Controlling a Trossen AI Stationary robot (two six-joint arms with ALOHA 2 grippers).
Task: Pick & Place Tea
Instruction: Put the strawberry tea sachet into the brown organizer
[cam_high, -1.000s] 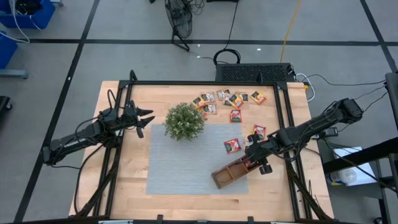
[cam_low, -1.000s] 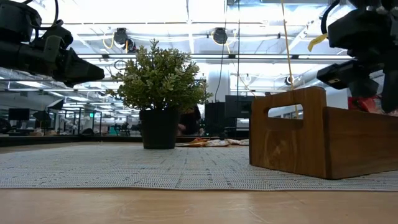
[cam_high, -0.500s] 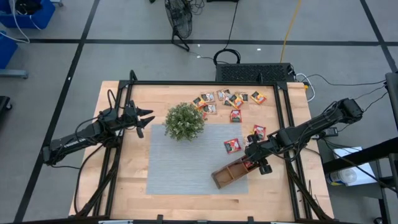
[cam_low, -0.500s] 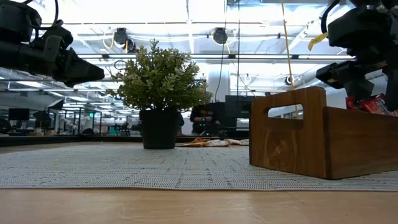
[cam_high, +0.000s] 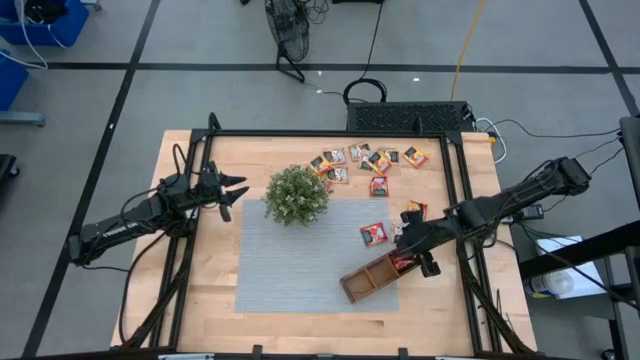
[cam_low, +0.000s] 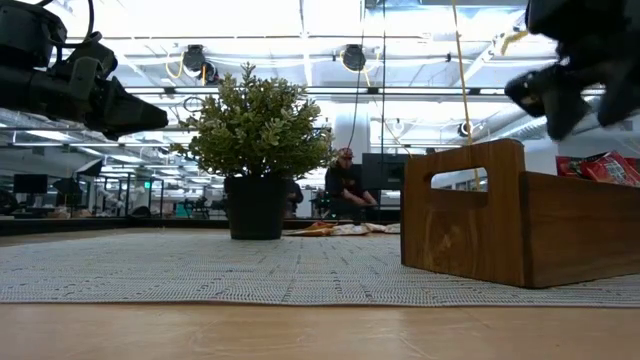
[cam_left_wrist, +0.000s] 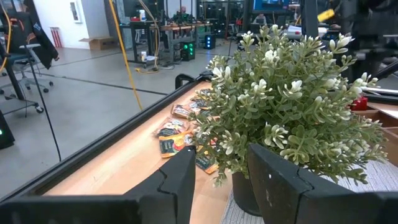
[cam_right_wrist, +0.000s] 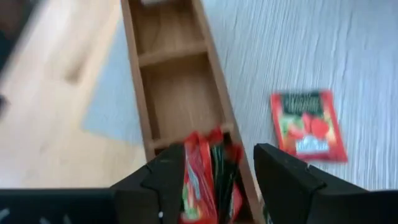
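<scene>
Behind one plant, roughly nine tea sachets lie scattered, red sachets fill one tray compartment, both grippers empty, fingers apart.

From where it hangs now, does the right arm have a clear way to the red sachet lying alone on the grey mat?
Probably yes. The right gripper hangs open above the tray, and the red sachet lies flat on the mat just beside it, with nothing between them.
</scene>
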